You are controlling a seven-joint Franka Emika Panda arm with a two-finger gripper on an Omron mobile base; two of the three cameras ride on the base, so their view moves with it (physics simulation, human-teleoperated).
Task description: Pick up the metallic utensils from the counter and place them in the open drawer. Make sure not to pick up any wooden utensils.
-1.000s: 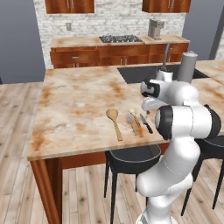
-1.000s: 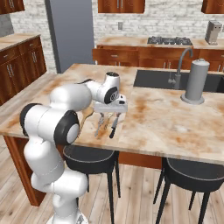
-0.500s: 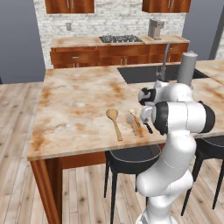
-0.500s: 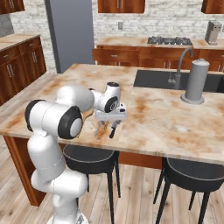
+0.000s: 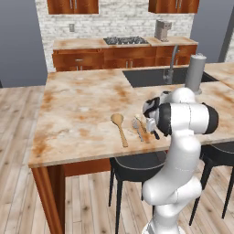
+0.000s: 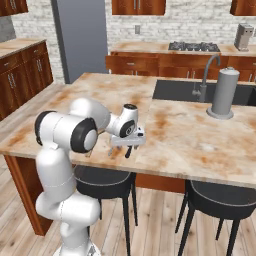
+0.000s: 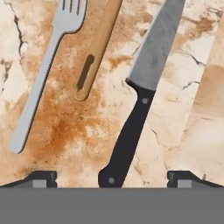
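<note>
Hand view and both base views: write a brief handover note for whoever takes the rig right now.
Gripper: open, empty, low over the knife, fingertips either side of its black handle.
Fork and the short wooden utensil lie beside the knife; the wooden spoon lies further left on the counter.
Done: nothing is in the drawer yet.
Left: grasp the knife, then the fork, place both in the drawer; leave the wooden ones.

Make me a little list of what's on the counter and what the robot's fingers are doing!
counter: beige marbled top
knife: black handle, silver blade, lying flat, handle between the fingers
fork: all silver, lying flat
short wooden utensil: tan, between fork and knife
wooden spoon: tan, beside the fork
fingers: spread wide, holding nothing
</note>
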